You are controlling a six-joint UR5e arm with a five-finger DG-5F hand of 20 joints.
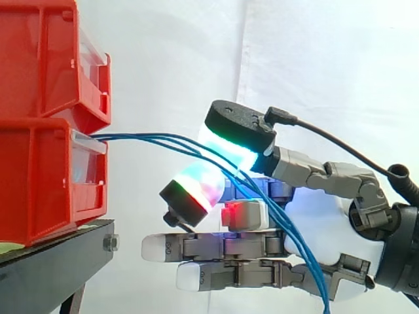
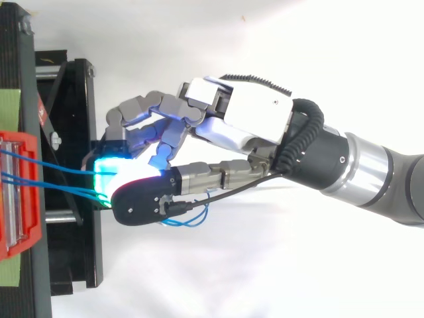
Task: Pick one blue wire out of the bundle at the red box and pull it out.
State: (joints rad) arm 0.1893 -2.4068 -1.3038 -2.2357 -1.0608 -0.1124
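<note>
Blue wires (image 1: 150, 139) come out of the lower red bin (image 1: 39, 190) and run right into my hand (image 1: 340, 226). Thumb and one curled finger close on the wires from above and below, their pads glowing green, cyan and red. Past the pinch the wires droop down across the palm toward the bottom edge. The other fingers (image 1: 216, 247) lie straight below, pointing at the bin. From above, the wires (image 2: 53, 164) leave the red bin (image 2: 20, 138) and reach the glowing pads of the hand (image 2: 252, 112); a slack blue loop (image 2: 192, 220) hangs behind the thumb.
A second red bin (image 1: 46, 65) is stacked on the lower one. Both sit on a black stand (image 1: 52, 261) at the left. The arm reaches in from the right before a white curtain.
</note>
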